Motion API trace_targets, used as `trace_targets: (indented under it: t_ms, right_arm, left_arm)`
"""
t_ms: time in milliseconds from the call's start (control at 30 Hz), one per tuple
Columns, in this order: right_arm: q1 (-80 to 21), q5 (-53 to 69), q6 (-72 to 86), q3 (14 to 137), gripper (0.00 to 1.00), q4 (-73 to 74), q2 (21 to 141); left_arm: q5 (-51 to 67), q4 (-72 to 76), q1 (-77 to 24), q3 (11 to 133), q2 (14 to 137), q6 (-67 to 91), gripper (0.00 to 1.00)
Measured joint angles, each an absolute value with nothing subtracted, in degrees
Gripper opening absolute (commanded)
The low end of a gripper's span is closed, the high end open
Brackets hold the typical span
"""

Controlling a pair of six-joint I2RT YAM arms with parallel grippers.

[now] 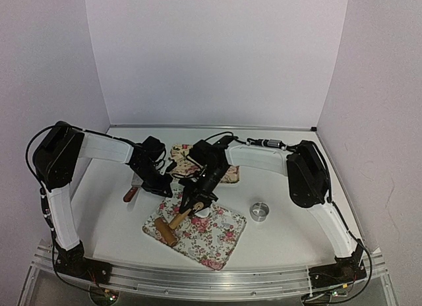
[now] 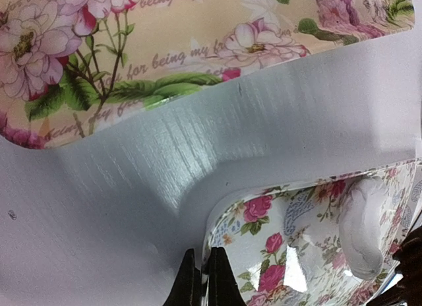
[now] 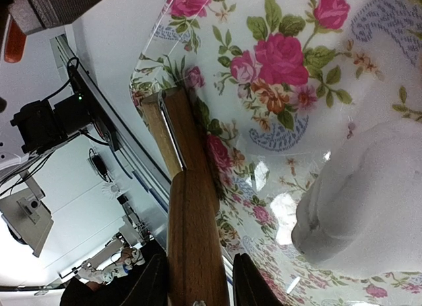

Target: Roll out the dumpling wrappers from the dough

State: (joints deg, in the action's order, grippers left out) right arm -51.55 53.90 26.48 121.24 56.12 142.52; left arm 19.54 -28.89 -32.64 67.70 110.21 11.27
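Observation:
A white dough lump lies on the near flowered tray; it also shows in the right wrist view and the left wrist view. My right gripper is shut on a wooden rolling pin, whose far end rests on the tray just left of the dough. In the right wrist view the pin runs between my fingers. My left gripper is shut on the near tray's corner rim. No flat round wrapper is in view.
A second flowered tray lies behind the grippers, partly hidden by the right arm, and fills the top of the left wrist view. A small metal ring stands right of the near tray. A red-handled tool lies left of the left gripper.

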Motion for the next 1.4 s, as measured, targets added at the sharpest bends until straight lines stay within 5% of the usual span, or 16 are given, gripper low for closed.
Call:
trace_targets:
  t_ms: [833, 1400]
  right_arm:
    - [-52.94, 29.71, 43.38, 117.94, 0.0, 64.4, 116.01]
    - [-45.36, 28.79, 42.36, 119.72, 0.0, 64.19, 128.57]
  left_arm:
    - [19.52, -26.63, -31.81, 65.35, 108.68, 5.87, 0.0]
    - [20.88, -25.8, -31.55, 64.77, 108.53, 4.47, 0.0]
